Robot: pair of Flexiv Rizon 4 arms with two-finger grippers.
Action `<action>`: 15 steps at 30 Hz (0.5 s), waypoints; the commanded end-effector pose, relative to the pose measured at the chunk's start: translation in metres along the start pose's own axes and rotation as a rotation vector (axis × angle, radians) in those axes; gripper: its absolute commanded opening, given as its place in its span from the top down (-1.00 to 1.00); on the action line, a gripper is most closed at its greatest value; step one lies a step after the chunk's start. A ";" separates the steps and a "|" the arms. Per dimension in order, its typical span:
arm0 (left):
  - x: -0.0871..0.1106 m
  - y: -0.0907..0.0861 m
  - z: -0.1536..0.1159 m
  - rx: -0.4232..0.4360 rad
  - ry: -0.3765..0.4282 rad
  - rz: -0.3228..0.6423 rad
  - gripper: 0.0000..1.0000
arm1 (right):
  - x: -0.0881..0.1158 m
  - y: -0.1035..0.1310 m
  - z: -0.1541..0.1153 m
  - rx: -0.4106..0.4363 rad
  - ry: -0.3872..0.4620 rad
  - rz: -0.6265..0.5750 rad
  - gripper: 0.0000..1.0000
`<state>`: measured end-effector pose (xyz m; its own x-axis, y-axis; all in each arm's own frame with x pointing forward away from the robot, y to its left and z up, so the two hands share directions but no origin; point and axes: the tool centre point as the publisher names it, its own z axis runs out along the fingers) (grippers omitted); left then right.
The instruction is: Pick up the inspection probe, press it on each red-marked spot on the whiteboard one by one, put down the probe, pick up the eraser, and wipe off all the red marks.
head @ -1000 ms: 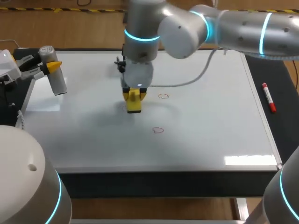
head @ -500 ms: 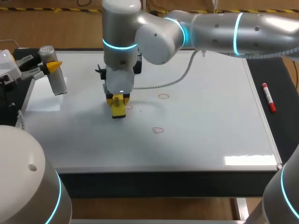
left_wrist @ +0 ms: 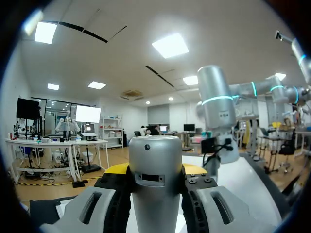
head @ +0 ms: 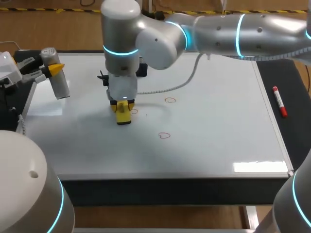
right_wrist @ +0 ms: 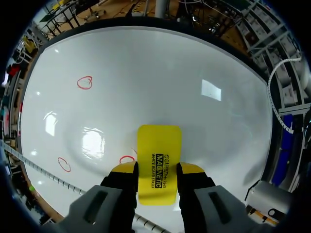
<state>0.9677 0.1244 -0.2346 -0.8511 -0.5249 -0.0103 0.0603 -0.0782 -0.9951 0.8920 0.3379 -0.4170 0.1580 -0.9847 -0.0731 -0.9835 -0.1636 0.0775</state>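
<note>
- Presently, the yellow eraser (head: 124, 115) is clamped between the two fingers of the right claw (head: 123, 108) and is held low on the whiteboard (head: 214, 145), left of the board's middle.
- The right arm (head: 243, 31) is brought in from 3 o'clock and is stretched past the middle.
- In the right wrist view, the eraser (right_wrist: 159, 145) is seen gripped from both sides by the yellow tips of the right claw (right_wrist: 158, 169), with its far end sticking out ahead of them.
- Three marks are seen on the board. The far red mark (head: 169, 100) is at 2 o'clock from the eraser and the near red mark (head: 164, 136) at 4 o'clock, both apart from it. The faint red mark (head: 134, 111) is just beside it at 3 o'clock.
- From the wrist, that faint red mark (right_wrist: 127, 159) is found right at the eraser's side edge.
- The inspection probe (head: 57, 80), a silver cylinder, is held in the left claw (head: 48, 70) at the board's 10 o'clock corner.
- In the left wrist view, the probe (left_wrist: 155, 155) is seen clamped between the fingers of the left claw (left_wrist: 155, 171).
- A red marker (head: 279, 102) is laid on the dark table (head: 294, 77) just past the board's 3 o'clock edge.
</note>
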 end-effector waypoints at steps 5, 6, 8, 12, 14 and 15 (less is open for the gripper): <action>0.000 -0.001 0.000 0.000 0.000 0.001 1.00 | 0.018 -0.001 0.003 0.003 0.009 0.018 1.00; 0.000 -0.001 0.000 0.000 0.000 0.001 1.00 | 0.020 -0.002 0.004 0.001 0.012 0.025 1.00; 0.000 -0.001 0.000 0.000 0.000 0.001 1.00 | 0.024 -0.002 0.005 0.001 0.014 0.029 1.00; 0.000 -0.001 0.000 0.000 0.000 0.001 1.00 | 0.034 -0.004 0.004 0.005 0.015 0.053 1.00; 0.000 -0.001 0.000 0.000 0.000 0.001 1.00 | 0.037 -0.005 0.003 0.008 0.016 0.060 1.00; 0.000 -0.001 0.000 0.000 0.000 0.001 1.00 | 0.039 -0.005 0.003 0.009 0.017 0.063 1.00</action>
<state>0.9677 0.1244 -0.2346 -0.8511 -0.5249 -0.0103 0.0603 -0.0783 -0.9951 0.9031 0.3100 -0.4216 0.0963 -0.9942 -0.0485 -0.9918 -0.1000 0.0798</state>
